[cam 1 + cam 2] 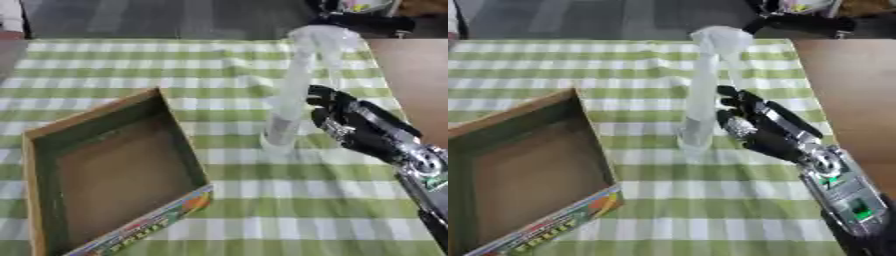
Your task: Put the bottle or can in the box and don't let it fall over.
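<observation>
Left eye view, right robot hand [350, 120] open beside bottle [289, 107], box [52, 150] left, apart.

The tabletop [420, 70] is brown wood, mostly covered by a green-and-white checked cloth [289, 200]. On the cloth, at about eight o'clock, lies an open cardboard box [114, 170] with a colourful printed flap at its near edge. Near the centre, toward two o'clock, a clear plastic bottle [293, 100] stands on the cloth.
</observation>
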